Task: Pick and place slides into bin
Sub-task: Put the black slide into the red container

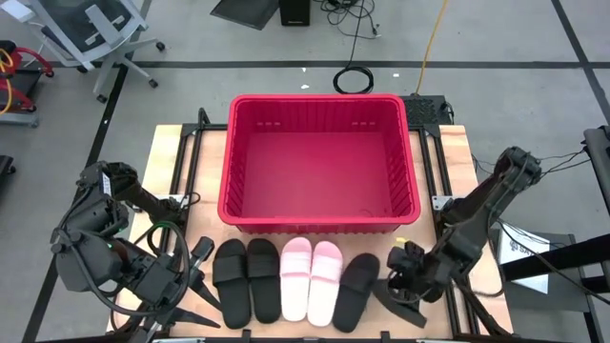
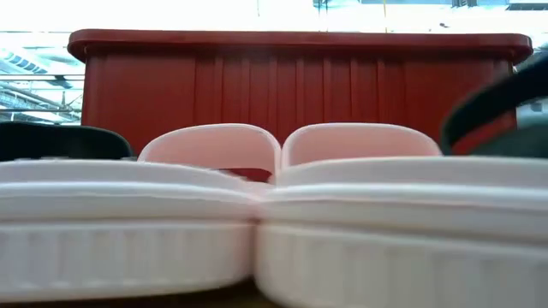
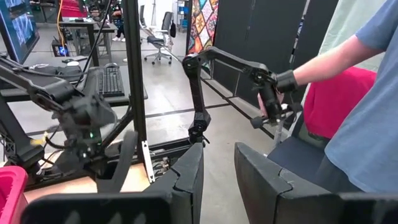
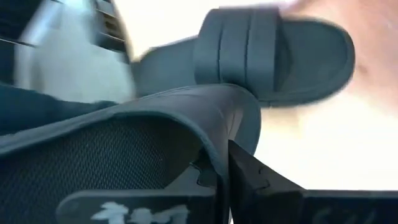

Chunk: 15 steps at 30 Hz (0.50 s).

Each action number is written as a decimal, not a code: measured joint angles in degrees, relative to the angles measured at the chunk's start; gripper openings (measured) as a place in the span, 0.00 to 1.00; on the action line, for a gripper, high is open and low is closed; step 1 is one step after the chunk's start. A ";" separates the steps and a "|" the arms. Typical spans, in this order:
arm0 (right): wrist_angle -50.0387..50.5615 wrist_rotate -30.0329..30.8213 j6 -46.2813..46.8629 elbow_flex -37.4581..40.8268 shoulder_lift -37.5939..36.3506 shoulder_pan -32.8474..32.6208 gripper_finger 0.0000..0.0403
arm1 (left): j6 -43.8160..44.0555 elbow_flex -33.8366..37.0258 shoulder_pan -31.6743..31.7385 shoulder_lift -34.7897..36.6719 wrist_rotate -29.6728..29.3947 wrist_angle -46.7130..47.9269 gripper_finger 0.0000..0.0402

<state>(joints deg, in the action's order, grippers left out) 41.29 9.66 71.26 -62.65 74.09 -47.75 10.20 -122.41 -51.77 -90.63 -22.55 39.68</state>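
The red bin (image 1: 319, 162) stands at the middle of the table, toward its far side. In front of it five slides lie side by side on their soles: two black (image 1: 231, 284) (image 1: 264, 279), two pink (image 1: 295, 279) (image 1: 325, 282), and one black (image 1: 357, 291). Right of this row, my right gripper (image 1: 408, 284) is shut on a further black slide (image 1: 400, 310). My left gripper (image 1: 195, 281) waits at the table's near left corner, open, with nothing between its fingers (image 3: 186, 180). My right gripper pinches the rounded end of the black slide's sole (image 4: 239, 121) between its two fingers (image 4: 261, 180). It comes from above, slanting down. The slide's textured face (image 4: 112, 162) runs back beside the fingers. Whether any part still rests on the table I cannot tell.
In the right wrist view the neighbouring black slide (image 4: 273, 56) lies just beyond the held one. The low view is filled by the pink slides (image 2: 137, 222) with the bin wall (image 2: 300, 85) behind. A person (image 3: 367, 124) at a second arm stands beyond the table.
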 joint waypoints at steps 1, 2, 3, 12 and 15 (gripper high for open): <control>-1.44 0.10 -0.49 0.00 -0.83 0.00 0.00 | 0.00 0.00 0.00 0.00 -0.01 0.00 0.22; -3.10 0.43 -1.14 0.00 -1.55 0.00 0.00 | 0.00 0.00 0.00 0.00 -0.01 0.00 0.22; -5.06 0.74 -1.89 -0.06 -2.08 0.02 0.00 | 0.00 0.00 0.00 0.00 -0.01 0.00 0.22; -24.18 1.36 -10.25 -0.07 -3.11 1.71 0.00 | -2.33 0.00 0.11 0.00 -0.01 -0.20 0.22; -33.44 4.20 -16.44 -0.07 -3.13 3.07 0.00 | -2.44 0.00 0.11 0.00 0.01 -0.21 0.22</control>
<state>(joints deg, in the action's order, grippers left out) 7.85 13.86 54.82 -62.72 70.96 -44.68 7.75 -122.41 -51.66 -90.63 -22.55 39.47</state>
